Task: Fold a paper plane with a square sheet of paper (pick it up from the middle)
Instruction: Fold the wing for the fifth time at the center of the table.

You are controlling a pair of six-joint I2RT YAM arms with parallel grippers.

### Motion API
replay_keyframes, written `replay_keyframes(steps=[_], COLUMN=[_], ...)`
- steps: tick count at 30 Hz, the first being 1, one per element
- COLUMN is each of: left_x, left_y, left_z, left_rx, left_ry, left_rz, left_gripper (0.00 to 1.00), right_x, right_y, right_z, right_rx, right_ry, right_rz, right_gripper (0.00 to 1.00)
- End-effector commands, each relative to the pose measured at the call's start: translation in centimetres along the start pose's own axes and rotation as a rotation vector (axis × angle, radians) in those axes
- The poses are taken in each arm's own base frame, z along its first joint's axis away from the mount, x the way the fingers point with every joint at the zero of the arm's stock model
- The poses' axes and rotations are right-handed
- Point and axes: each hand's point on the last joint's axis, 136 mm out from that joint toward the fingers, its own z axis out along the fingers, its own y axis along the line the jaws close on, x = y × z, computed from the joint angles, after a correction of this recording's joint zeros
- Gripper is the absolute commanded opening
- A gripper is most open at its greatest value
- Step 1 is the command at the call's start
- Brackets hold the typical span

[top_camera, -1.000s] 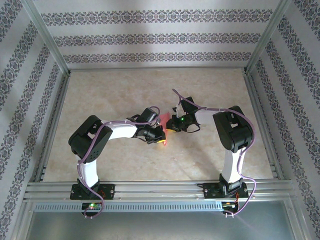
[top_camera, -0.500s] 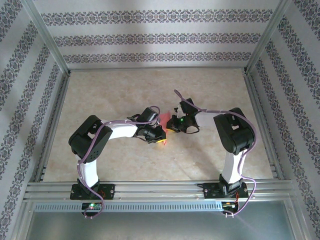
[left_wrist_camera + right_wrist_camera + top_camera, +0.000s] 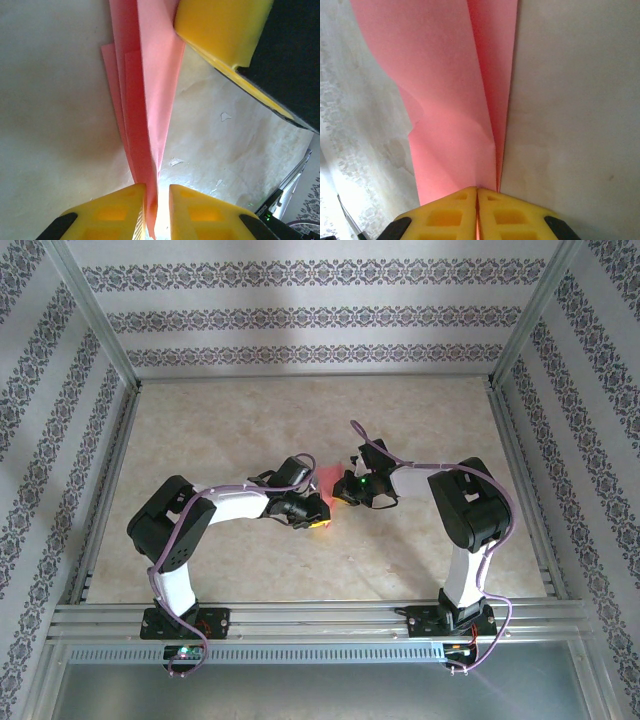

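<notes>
Pink paper plane (image 3: 450,100) between two tools, at the middle of the table (image 3: 250,410)
The right tool (image 3: 477,195) is pressed together on the plane's wider part, pinching its layered folds. The left tool (image 3: 159,200) is slightly parted, and the paper's edge runs through the gap between its yellow fingers (image 3: 115,210).
</notes>
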Motion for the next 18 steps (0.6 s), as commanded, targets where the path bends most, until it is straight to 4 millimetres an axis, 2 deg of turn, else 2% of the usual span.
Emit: replay_keyframes(steps=[1, 12, 18], left_x=[0.1, -0.2, -0.3], left_y=[-0.2, -1.0, -1.6], left_z=[-0.7, -0.3, 0.1], left_rx=[0.008, 0.046, 0.087], left_ry=[-0.012, -0.009, -0.005], left_rz=[-0.003, -0.011, -0.029], left_gripper=[0.16, 0.05, 0.04], right_x=[1.5, 1.6, 1.8], right_y=[-5.0, -5.2, -5.4], right_z=[0.9, 1.0, 1.0], right_rx=[0.175, 0.181, 0.177], right_ry=[0.011, 0.014, 0.007], right_rz=[0.079, 0.085, 0.102], right_gripper=[0.11, 0.11, 0.1])
